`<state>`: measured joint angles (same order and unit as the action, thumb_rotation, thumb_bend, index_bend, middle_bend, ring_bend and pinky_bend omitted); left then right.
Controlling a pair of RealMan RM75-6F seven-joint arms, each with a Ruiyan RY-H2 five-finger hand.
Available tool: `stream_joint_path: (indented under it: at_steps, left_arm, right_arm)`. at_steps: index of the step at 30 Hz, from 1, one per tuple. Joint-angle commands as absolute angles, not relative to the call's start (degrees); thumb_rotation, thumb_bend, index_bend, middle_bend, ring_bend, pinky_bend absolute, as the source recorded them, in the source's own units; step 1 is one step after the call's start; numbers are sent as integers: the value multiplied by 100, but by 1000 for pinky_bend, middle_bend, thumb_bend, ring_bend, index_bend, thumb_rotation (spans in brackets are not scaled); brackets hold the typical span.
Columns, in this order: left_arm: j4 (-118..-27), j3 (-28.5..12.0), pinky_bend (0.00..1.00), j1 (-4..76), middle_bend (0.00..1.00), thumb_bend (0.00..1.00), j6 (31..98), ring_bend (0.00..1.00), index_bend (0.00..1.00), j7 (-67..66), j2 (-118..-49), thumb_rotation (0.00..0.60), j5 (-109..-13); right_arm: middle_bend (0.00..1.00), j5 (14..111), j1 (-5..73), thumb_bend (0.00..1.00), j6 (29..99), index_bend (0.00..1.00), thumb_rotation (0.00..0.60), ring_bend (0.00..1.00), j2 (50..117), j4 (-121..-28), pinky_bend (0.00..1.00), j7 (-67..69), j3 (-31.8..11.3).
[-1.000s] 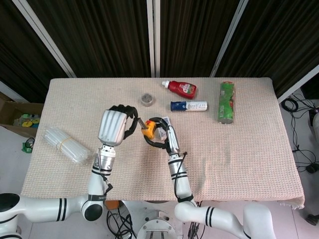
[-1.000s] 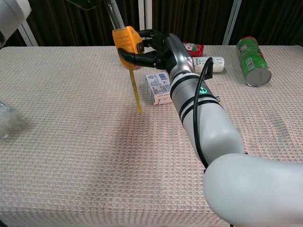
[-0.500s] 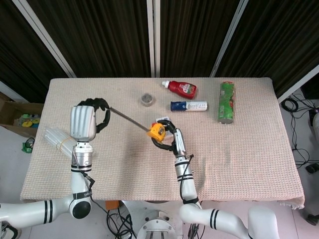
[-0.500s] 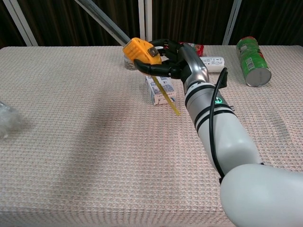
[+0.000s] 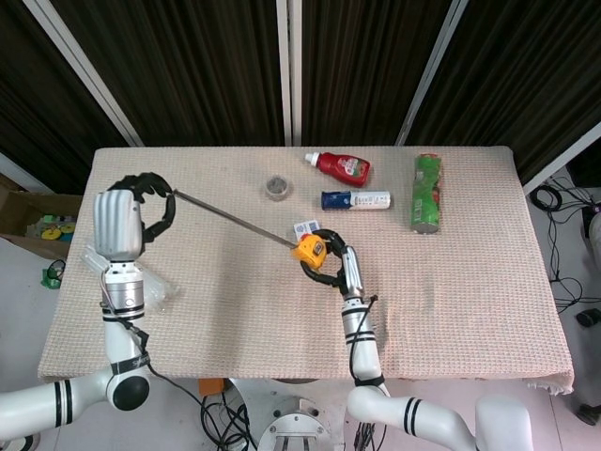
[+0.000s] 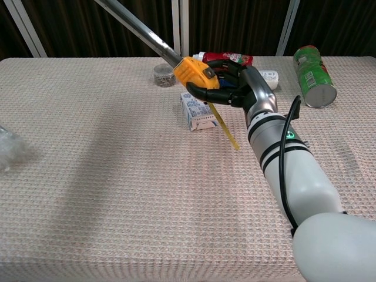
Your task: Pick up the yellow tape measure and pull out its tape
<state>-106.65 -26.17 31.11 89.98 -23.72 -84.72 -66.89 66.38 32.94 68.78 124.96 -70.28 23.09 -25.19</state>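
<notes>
My right hand [image 5: 331,266] [image 6: 232,88] grips the yellow tape measure [image 5: 310,249] [image 6: 195,72] above the middle of the table. Its tape [image 5: 230,218] [image 6: 135,26] runs out long and taut, up and to the left. My left hand [image 5: 127,214] holds the tape's far end between curled fingers, high over the table's left side. A short yellow strap [image 6: 225,127] dangles from the case. The left hand is out of the chest view.
A small blue-and-white carton [image 6: 197,111] lies under the tape measure. A clear jar of grey metal screws [image 5: 276,187], red bottle [image 5: 341,166], blue-white bottle [image 5: 357,200] and green can [image 5: 427,193] sit along the back. A clear plastic bundle [image 5: 150,287] lies at the left edge.
The left hand has drawn the tape's end far to the left while the right hand carried the case rightward. The tape has grown from a short stub to a long span.
</notes>
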Motion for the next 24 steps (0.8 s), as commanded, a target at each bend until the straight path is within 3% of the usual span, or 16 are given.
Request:
stream_joint_path:
  at_steps: [1, 10, 24]
  left_arm:
    - [-10746, -2693, 580, 3084, 573, 582, 8874, 514, 596, -2214, -8326, 600, -6608]
    - [-10883, -2978, 580, 3126, 573, 585, 8241, 514, 597, -1787, -7723, 600, -6088]
    - [-10917, -2925, 579, 3129, 573, 585, 8207, 514, 597, -1557, -7516, 600, -5956]
  right_arm:
    - [616, 6666, 3279, 321, 6868, 723, 600, 531, 12471, -7042, 290, 2321, -2501]
    - [616, 7025, 3173, 327, 6921, 731, 600, 531, 12246, -7072, 290, 2336, -2210]
    - [616, 7290, 2949, 329, 6967, 739, 600, 531, 11886, -7153, 290, 2439, -1912]
